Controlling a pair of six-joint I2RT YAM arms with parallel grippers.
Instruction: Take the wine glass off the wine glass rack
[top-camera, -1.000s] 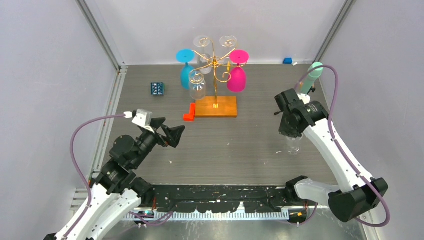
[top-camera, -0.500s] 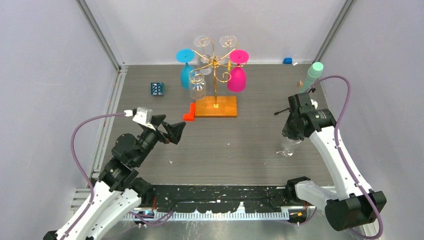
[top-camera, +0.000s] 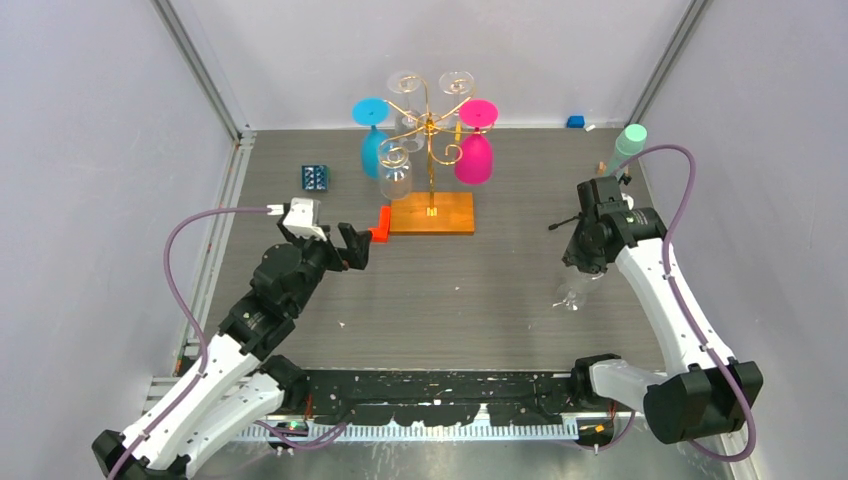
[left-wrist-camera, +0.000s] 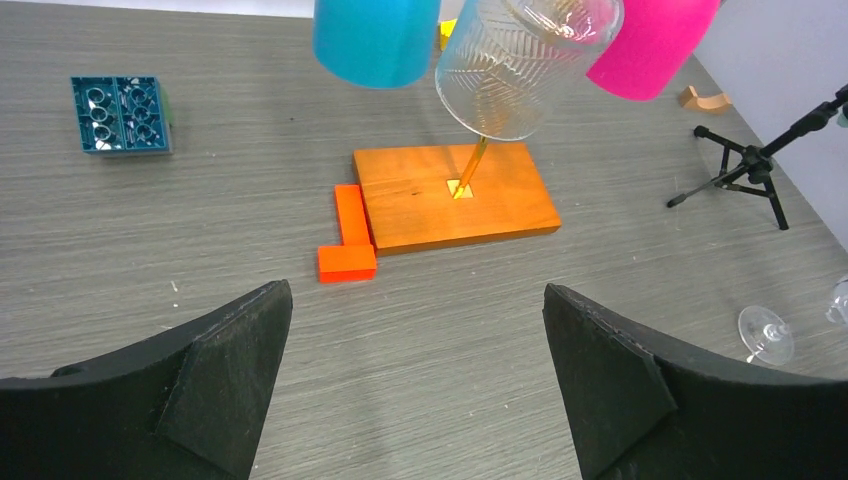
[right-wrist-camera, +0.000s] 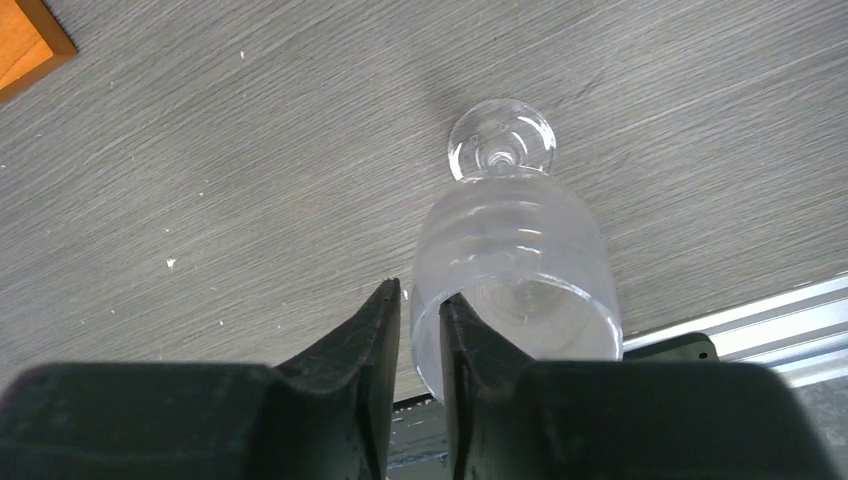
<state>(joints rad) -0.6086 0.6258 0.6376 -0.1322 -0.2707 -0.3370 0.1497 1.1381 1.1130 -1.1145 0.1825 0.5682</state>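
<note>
The wine glass rack (top-camera: 430, 120) is gold wire on an orange wooden base (left-wrist-camera: 455, 195) at the back centre. A cyan glass (top-camera: 372, 150), a magenta glass (top-camera: 473, 155) and a clear ribbed glass (left-wrist-camera: 515, 70) hang on it upside down. My right gripper (right-wrist-camera: 420, 296) is opening slightly around the rim of a clear wine glass (right-wrist-camera: 510, 260), one finger inside the bowl and one outside. The glass tilts, its foot (top-camera: 568, 297) at the table on the right. My left gripper (left-wrist-camera: 415, 290) is open and empty, a short way in front of the rack base.
A red-orange L-shaped block (left-wrist-camera: 345, 245) lies against the base's left side. A teal block (top-camera: 316, 178) lies at the back left. A small black tripod (left-wrist-camera: 745, 165) and a mint green bottle (top-camera: 628, 142) stand at the right. Walls close in on both sides.
My left gripper has moved forward and slightly down, closer to the rack base. My right gripper has barely moved with the clear glass, which still leans with its foot low.
</note>
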